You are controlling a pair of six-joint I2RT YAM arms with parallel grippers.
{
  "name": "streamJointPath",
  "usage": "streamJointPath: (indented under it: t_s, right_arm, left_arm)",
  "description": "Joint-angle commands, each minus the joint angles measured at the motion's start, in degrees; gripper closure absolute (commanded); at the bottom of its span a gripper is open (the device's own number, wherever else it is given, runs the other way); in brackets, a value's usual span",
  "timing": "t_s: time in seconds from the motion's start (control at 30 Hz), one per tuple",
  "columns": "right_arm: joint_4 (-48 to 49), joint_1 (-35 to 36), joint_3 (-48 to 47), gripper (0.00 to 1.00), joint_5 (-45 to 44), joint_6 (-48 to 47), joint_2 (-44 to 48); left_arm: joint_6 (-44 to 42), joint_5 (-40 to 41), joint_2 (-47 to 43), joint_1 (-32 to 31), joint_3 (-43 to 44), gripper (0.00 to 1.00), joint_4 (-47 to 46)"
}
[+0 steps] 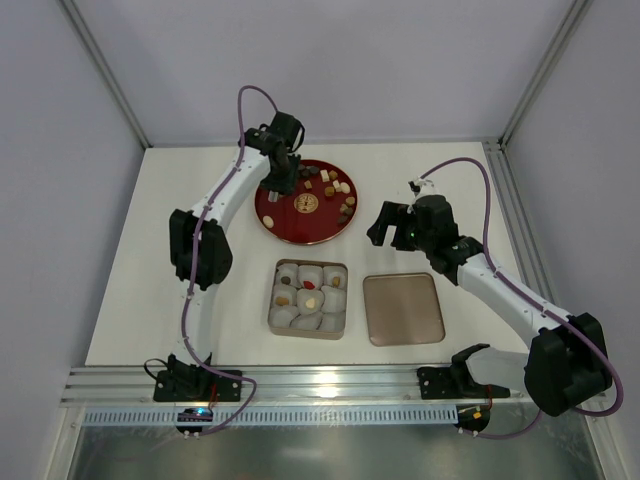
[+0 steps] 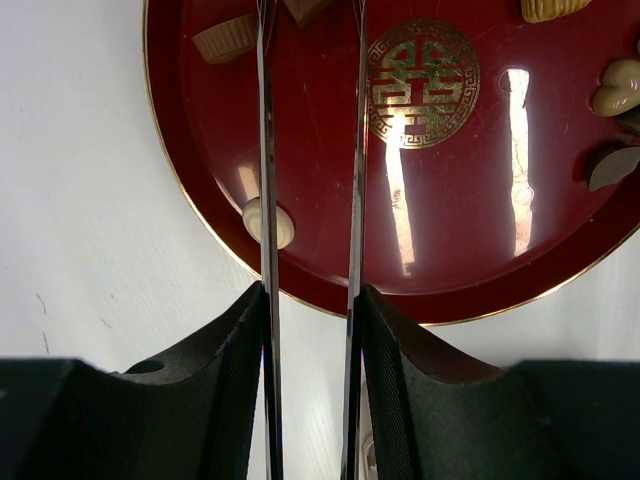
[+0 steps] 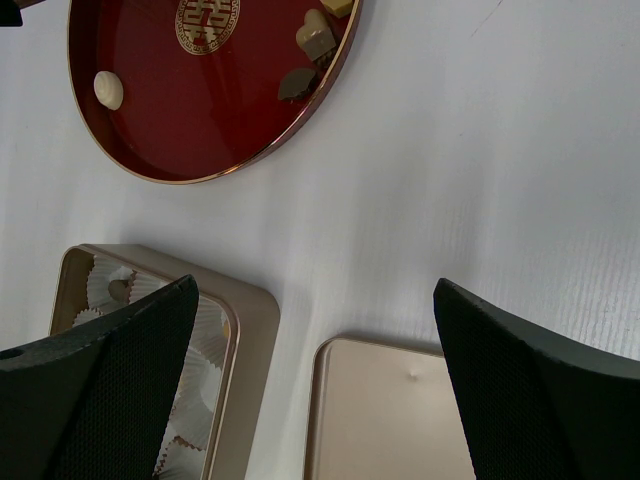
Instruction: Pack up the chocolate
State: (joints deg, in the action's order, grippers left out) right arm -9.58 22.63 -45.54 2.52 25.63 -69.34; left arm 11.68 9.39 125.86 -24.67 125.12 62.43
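left end effector [image 1: 277, 188]: my thin fingers a narrow gap apart over red plate [image 2: 470, 230] | brown chocolate [image 2: 305, 8] between the tips, hold not confirmed | cream piece [image 2: 282, 228] just beside left finger | risk: closing off-centre may flick the tiny piece across the glossy plate, never reaching tin [image 1: 270, 300]

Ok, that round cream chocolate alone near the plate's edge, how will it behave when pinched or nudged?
The cream chocolate looks domed and smooth, so it may slip out between the thin fingers of the left gripper. The red plate is glossy, so a nudge would probably slide it easily. It is tiny, likely very light.
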Motion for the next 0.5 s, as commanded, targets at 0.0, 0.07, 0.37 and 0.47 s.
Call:
streamJointPath:
  t_s: [0.0, 0.07, 0.37, 0.47]
  right_arm:
    - [0.88, -0.22, -0.60, 0.00, -0.15, -0.58, 1.14]
    - [0.88, -0.22, -0.60, 0.00, -0.24, -0.67, 1.23]
    - [0.80, -0.13, -0.69, 0.00, -0.24, -0.58, 1.05]
    - [0.88, -0.13, -0.69, 0.00, -0.15, -0.58, 0.96]
  left_arm:
    - [-0.96, -0.95, 0.26, 0.41, 0.12, 0.60, -1.88]
    - [-1.22, -1.12, 0.61, 0.41, 0.21, 0.60, -1.88]
    - [-0.87, -2.88, 0.26, 0.41, -0.58, 0.68, -1.35]
    - [-0.78, -3.41, -0.35, 0.41, -0.93, 0.69, -1.00]
